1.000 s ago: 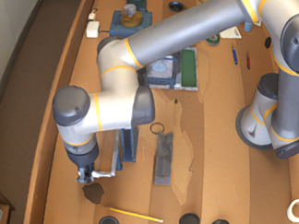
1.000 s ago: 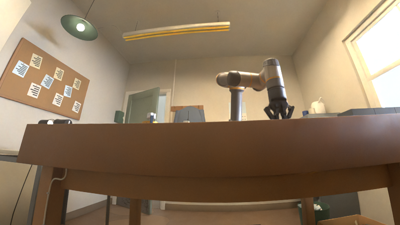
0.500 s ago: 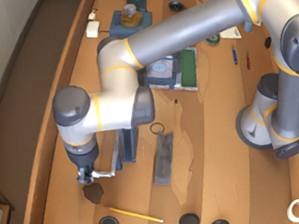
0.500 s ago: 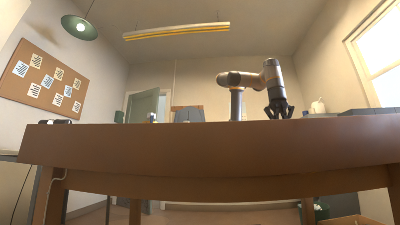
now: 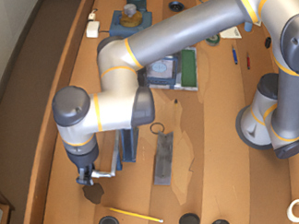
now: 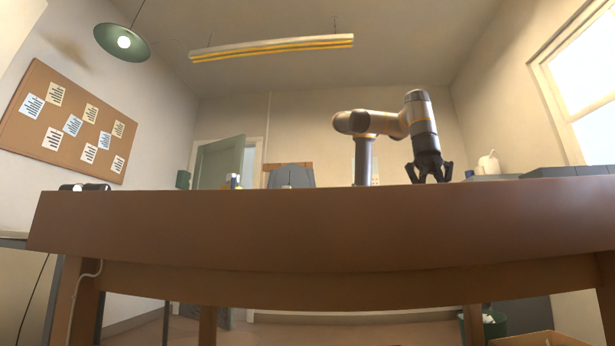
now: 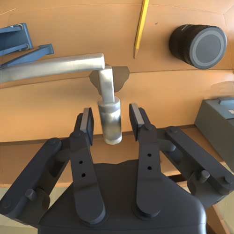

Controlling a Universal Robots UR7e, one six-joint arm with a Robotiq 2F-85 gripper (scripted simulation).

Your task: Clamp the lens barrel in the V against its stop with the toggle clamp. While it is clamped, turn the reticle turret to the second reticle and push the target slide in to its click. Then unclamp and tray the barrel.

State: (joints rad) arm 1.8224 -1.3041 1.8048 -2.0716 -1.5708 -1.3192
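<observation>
The V fixture and any barrel in it are mostly hidden under my arm; only its blue frame [image 5: 129, 144] shows at the left side of the bench. The toggle clamp's silver lever [image 7: 53, 66] reaches from that frame toward the near edge and ends in a cylindrical handle [image 7: 110, 118]. My gripper [image 7: 111, 121] is open around that handle and holds nothing. A black lens barrel [image 7: 198, 45] stands upright near the front edge, beside a yellow pencil [image 7: 140, 27]. The turret unit [image 5: 130, 17] and the green tray [image 5: 188, 69] sit farther back.
The bench's near edge lies just below my gripper [image 5: 84, 176]. A dark patch [image 5: 92, 191] marks the bench under the handle. A grey box [image 7: 217, 126] stands to the right in the wrist camera. A grey slide plate [image 5: 163, 157], black caps [image 5: 189, 222] and a tape roll [image 5: 298, 210] lie further along.
</observation>
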